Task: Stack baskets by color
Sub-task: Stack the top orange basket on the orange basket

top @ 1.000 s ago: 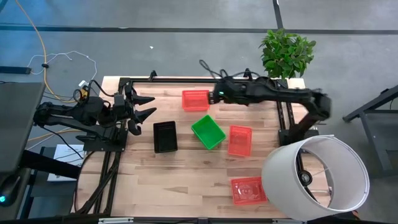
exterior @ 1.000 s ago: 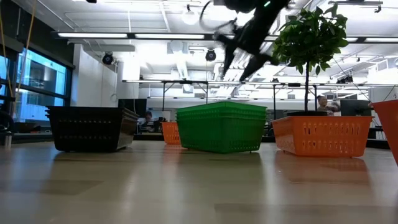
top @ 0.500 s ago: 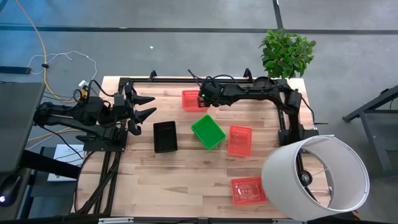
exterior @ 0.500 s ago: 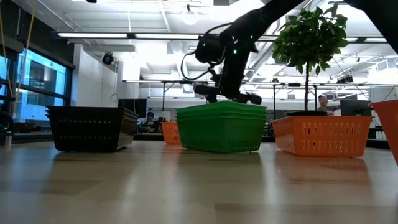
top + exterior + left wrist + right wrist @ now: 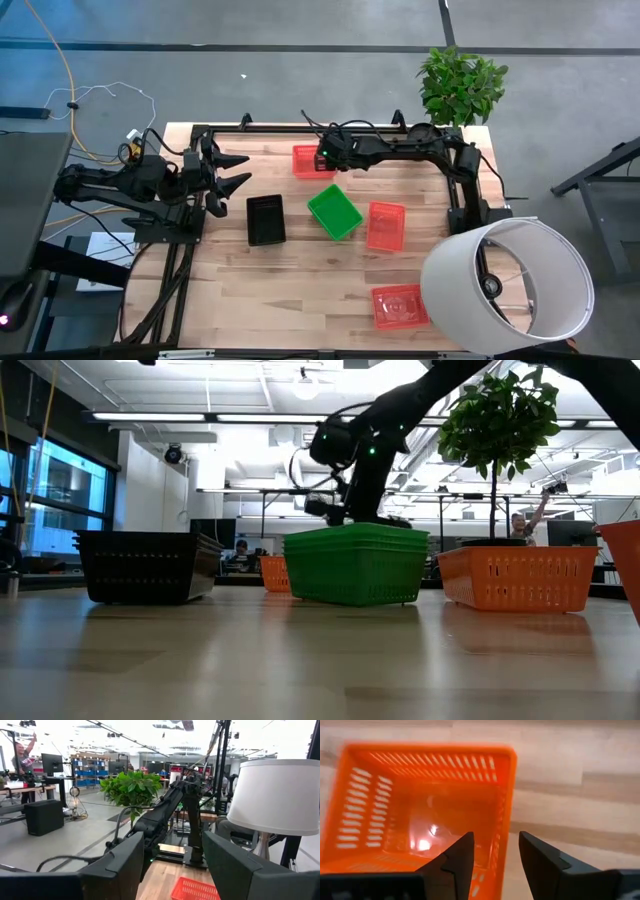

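Note:
Three red baskets stand on the table: one near the far edge (image 5: 311,160), one right of centre (image 5: 386,226), one near the front (image 5: 398,306). A green basket (image 5: 334,211) and a black one (image 5: 265,220) sit mid-table. My right gripper (image 5: 323,157) slants down over the far red basket (image 5: 420,810), open. One finger (image 5: 457,865) stands inside it and the other (image 5: 540,862) outside, astride a side wall (image 5: 502,830), with a gap on both sides. My left gripper (image 5: 228,172) waits open at the table's left, raised.
A large white lampshade (image 5: 510,280) lies at the front right corner. A potted plant (image 5: 460,85) stands at the far right corner. The right arm (image 5: 400,145) stretches along the far edge. Bare wood lies at the front left (image 5: 270,300).
My right gripper has come down and gone toward the table's left along the far edge, until its fingers straddle a wall of the far red basket. Over the last half second it has hardly moved. No basket has shifted.

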Action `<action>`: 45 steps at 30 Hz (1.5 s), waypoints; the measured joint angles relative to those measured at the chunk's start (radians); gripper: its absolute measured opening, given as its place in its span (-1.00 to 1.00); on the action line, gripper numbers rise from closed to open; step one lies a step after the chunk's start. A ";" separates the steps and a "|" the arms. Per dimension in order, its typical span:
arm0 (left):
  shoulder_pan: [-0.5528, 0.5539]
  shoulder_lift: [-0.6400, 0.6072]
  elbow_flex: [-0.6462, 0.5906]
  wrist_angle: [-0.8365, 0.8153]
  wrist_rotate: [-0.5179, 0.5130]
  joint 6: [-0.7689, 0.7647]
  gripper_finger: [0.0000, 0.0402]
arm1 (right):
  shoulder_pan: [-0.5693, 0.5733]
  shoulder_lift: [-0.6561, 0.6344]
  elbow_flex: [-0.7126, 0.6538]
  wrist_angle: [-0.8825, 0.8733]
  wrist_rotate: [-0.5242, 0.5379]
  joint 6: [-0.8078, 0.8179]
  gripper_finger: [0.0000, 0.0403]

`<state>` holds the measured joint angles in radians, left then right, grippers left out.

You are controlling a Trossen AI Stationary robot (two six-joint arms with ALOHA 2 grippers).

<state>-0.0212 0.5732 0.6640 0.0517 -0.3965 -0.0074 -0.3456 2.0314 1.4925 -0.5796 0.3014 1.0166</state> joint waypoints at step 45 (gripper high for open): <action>0.000 -0.029 0.000 -0.006 0.027 -0.016 -0.05 | 0.151 -0.344 -0.002 -0.172 0.163 -0.312 -1.00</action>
<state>-0.0215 0.5446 0.6640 0.0459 -0.3695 -0.0230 -0.1943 1.6878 1.4903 -0.7518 0.4649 0.7047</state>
